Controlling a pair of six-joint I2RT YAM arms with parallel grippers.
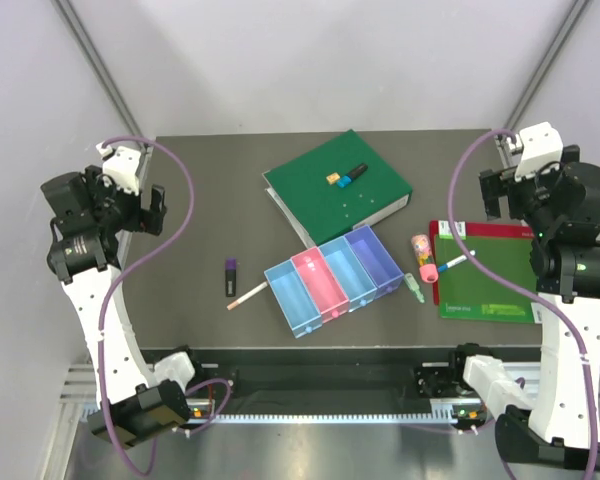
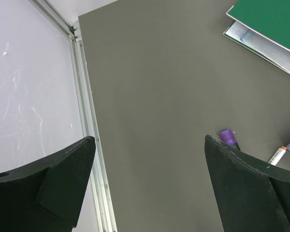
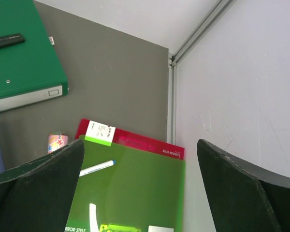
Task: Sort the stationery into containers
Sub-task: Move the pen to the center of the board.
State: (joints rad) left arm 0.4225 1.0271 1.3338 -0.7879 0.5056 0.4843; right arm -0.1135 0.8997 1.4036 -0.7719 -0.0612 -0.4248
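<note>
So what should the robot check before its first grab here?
1. Left gripper open, empty: ok.
2. Right gripper open, empty: ok.
3. Row of blue, pink and purple plastic bins has room: ok, nothing seen inside.
4. White pen with orange tip lies flat on the dark table, nothing over it: ok.
5. Black marker atop the green binder within reach: cannot tell.
6. Blue-capped white pen lies on the green plastic folder: ok.

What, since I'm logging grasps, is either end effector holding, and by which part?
Nothing is held: the left end effector and the right end effector both stand open and empty.
</note>
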